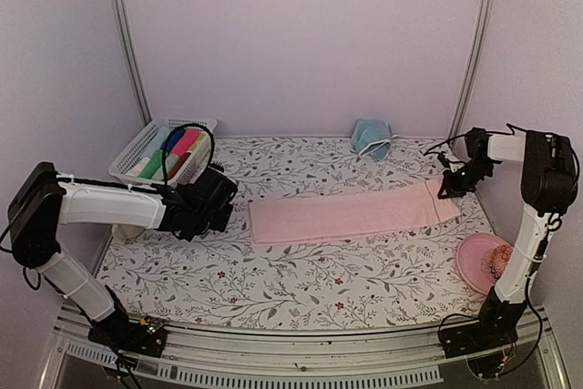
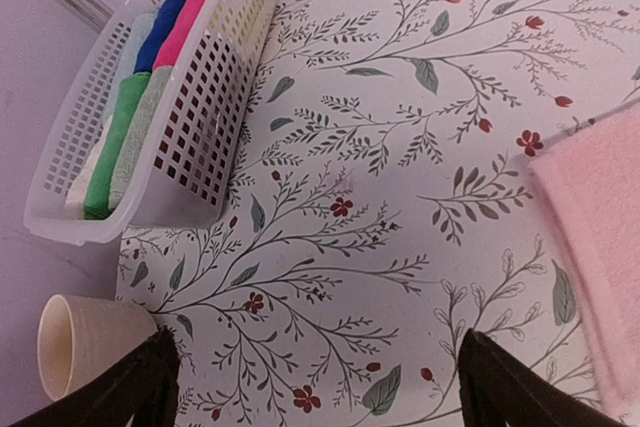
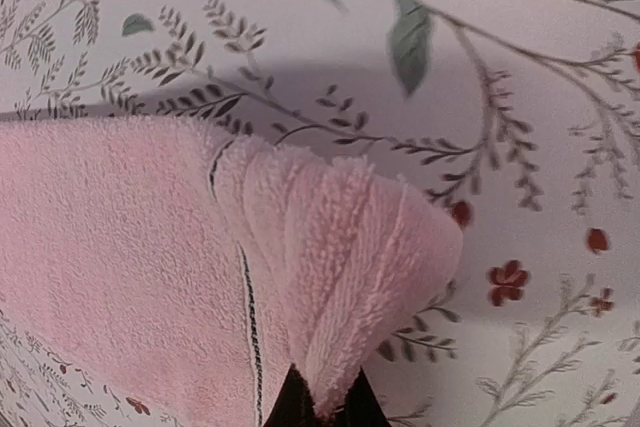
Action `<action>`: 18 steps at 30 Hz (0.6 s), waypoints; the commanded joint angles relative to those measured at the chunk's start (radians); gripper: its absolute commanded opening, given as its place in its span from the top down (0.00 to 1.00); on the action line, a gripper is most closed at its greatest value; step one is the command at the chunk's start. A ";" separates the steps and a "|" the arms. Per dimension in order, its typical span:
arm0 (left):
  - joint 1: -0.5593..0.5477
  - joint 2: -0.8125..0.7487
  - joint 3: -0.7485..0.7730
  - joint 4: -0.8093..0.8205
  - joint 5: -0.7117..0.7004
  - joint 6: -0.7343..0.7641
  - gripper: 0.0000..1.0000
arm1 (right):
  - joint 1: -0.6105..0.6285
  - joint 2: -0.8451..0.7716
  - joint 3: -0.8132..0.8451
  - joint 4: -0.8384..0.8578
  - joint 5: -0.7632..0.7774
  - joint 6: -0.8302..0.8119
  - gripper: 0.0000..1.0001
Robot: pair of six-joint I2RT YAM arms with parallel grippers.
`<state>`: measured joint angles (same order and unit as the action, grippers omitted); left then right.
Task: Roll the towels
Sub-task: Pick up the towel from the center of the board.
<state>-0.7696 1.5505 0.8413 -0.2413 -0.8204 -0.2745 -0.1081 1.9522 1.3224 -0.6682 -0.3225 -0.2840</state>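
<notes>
A long pink towel (image 1: 351, 213) lies flat across the middle of the flowered table. My right gripper (image 1: 448, 190) is shut on the towel's right end; in the right wrist view the gripper (image 3: 325, 409) pinches the pink towel (image 3: 340, 267) and its corner is lifted into a fold. My left gripper (image 1: 221, 199) hovers open just left of the towel's left end. In the left wrist view the left gripper (image 2: 315, 387) is wide open and empty over the bare table, with the towel edge (image 2: 600, 217) at the right.
A white basket (image 1: 162, 150) with several rolled coloured towels stands at the back left, also in the left wrist view (image 2: 160, 97). A beige cup (image 2: 85, 342) stands near it. A blue face mask (image 1: 372, 138) lies at the back. A pink plate (image 1: 483, 261) sits front right.
</notes>
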 commanded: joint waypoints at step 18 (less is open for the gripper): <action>-0.010 0.049 -0.013 0.054 0.004 -0.003 0.03 | 0.336 0.020 0.377 -0.312 -0.319 -0.095 0.97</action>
<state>-0.7700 1.5772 0.8349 -0.2138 -0.8162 -0.2741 0.1574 1.9297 1.6104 -0.9100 -0.5236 -0.3660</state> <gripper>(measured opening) 0.973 0.032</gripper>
